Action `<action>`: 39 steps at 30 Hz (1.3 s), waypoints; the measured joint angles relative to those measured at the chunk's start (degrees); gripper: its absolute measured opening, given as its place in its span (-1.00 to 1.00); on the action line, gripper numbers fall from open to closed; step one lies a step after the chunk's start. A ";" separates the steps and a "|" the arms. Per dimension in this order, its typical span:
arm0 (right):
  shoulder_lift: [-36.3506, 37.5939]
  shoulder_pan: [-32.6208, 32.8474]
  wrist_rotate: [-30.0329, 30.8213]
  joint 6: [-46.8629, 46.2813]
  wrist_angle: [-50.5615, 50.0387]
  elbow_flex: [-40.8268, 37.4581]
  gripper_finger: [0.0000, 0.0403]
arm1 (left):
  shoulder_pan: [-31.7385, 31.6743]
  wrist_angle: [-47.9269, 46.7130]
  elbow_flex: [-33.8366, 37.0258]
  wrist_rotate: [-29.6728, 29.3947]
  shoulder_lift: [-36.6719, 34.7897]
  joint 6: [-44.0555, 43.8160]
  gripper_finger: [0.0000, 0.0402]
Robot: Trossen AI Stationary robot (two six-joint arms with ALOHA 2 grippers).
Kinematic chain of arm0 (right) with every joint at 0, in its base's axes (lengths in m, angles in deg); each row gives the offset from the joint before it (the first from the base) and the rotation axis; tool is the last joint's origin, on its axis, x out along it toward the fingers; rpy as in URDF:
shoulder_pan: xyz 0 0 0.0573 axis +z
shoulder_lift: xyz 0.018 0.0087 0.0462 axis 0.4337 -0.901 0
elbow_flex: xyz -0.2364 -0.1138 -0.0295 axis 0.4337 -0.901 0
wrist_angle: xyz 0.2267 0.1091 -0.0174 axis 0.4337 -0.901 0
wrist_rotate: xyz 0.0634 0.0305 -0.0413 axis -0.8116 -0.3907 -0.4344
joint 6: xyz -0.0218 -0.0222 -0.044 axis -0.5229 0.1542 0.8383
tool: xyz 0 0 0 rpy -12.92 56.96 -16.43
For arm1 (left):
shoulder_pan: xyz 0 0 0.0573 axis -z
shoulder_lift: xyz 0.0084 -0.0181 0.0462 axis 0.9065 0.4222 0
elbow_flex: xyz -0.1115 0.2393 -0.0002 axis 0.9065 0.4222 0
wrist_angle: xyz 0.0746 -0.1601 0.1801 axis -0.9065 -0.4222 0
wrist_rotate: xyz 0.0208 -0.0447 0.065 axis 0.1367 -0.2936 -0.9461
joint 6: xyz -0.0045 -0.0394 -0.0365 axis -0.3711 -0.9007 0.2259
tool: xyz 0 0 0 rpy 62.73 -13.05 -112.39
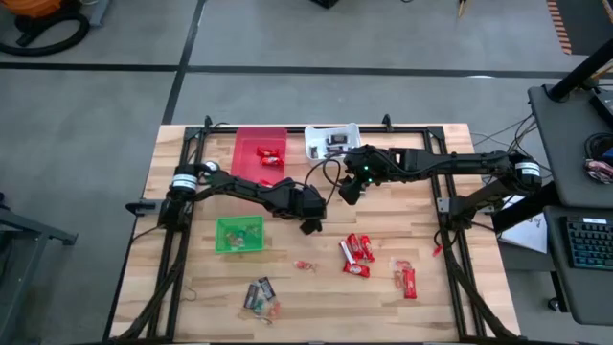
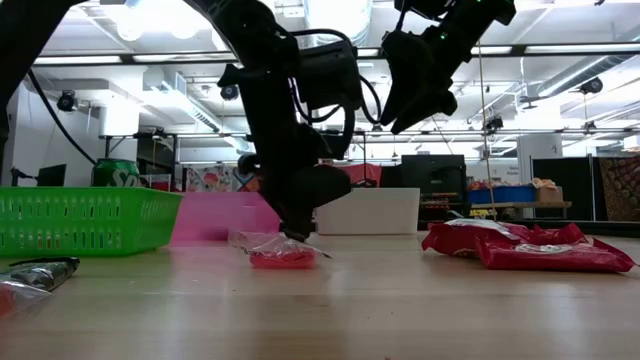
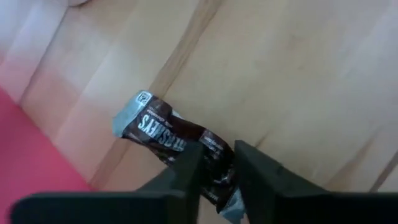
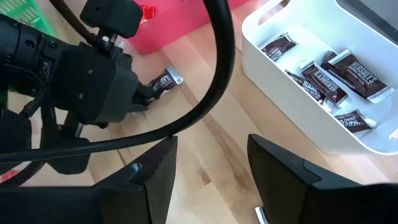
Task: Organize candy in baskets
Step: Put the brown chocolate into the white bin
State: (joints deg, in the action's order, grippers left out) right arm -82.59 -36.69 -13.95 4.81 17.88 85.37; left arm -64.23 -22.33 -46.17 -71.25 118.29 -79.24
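Dark mini bars (image 4: 323, 71) in white basket (image 4: 261, 81).

Seen from overhead, the high view looks straight down on the whole desk (image 1: 316, 287) and both arms. The low view sits at desk-top height, facing level across it into the room. The left wrist view peers close past the left claw (image 3: 216, 171) at a dark mini bar (image 3: 168, 138) between its fingers; the right wrist view, higher up behind the right claw (image 4: 208, 165), shares that same bar beside the red basket (image 4: 186, 28), with the white basket (image 4: 323, 130) alongside
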 joint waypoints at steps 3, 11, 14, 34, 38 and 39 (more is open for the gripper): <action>0.00 0.00 -0.02 0.34 0.00 0.00 -0.06 | 0.43 -0.71 0.04 0.92 -0.83 3.39 -0.93; 0.00 0.00 0.02 2.39 0.20 -0.45 -0.06 | 0.80 0.27 0.20 6.08 -6.28 12.15 -1.00; 0.00 0.00 0.04 2.88 0.25 -0.64 -0.06 | 0.90 1.30 0.30 9.67 -9.36 16.19 -1.00; 0.02 -0.22 0.21 15.92 9.97 -5.24 -0.06 | -0.02 15.25 13.48 29.51 -35.40 40.57 -1.00; 0.02 -1.54 0.08 21.36 16.63 -5.44 -0.06 | -2.52 16.94 15.46 29.24 -41.13 42.23 -1.00; 0.02 -2.23 0.03 22.65 18.48 -5.44 -0.06 | -3.35 17.23 15.83 29.24 -42.64 42.71 -1.00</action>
State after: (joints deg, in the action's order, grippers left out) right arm -82.57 -38.92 -13.91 27.46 36.36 79.93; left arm -67.58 -5.10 -30.34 -42.01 75.65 -36.53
